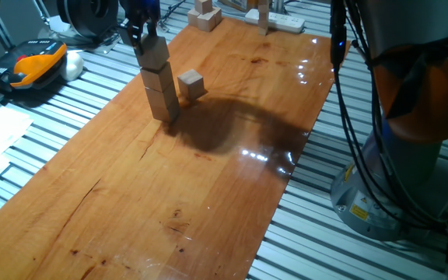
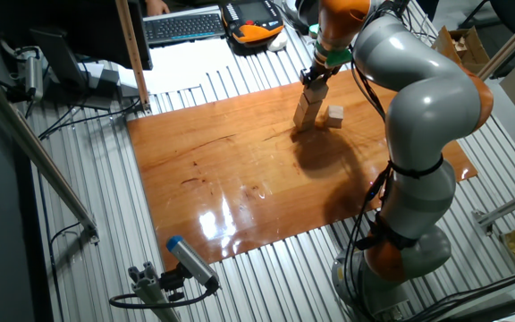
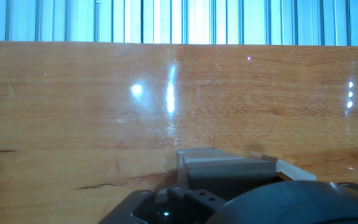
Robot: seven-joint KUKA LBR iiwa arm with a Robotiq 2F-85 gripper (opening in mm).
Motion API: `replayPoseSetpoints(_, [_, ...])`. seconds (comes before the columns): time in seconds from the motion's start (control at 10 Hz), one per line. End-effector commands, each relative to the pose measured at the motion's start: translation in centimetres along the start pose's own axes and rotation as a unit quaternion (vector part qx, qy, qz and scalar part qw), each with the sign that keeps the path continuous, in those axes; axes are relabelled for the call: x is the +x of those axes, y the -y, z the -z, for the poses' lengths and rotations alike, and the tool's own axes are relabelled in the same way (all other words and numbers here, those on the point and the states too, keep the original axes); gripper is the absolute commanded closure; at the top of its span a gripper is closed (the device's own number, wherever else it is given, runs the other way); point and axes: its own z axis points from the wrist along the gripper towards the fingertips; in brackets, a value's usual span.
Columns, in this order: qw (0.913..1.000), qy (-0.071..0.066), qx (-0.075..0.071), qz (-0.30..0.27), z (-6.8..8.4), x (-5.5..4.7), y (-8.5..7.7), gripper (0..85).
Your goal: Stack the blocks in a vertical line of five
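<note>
While a lone block sits beside the stack (four high), the claw pinches its tilted top block.

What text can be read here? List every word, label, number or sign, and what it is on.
Nothing can be quoted: no text is legible in any view.
Yellow label on the robot base: too small to read.
Keyboard: key legends too small to read.
Blocks: no markings visible.

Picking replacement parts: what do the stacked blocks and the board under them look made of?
Stacked blocks: apparently unpainted light wood, matte pale tan faces, no gloss. Board: wood with reddish-orange grain streaks and dark cracks, probably varnished, since it mirrors the lamps as bright spots.
</note>
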Motion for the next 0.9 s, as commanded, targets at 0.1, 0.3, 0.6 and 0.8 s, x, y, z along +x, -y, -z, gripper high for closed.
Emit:
replayPoseSetpoints(0.1, [1.0,-0.001,0.001,0.002,-0.19,-0.01,0.11,85.0])
replayPoseSetpoints(0.3, [1.0,-0.001,0.001,0.003,-0.31,-0.04,0.18,85.0])
replayPoseSetpoints(0.6, [0.9999,0.001,0.004,-0.016,-0.27,0.02,0.12,85.0])
replayPoseSetpoints(0.8, [0.9992,0.003,0.001,-0.04,-0.27,0.02,0.13,85.0])
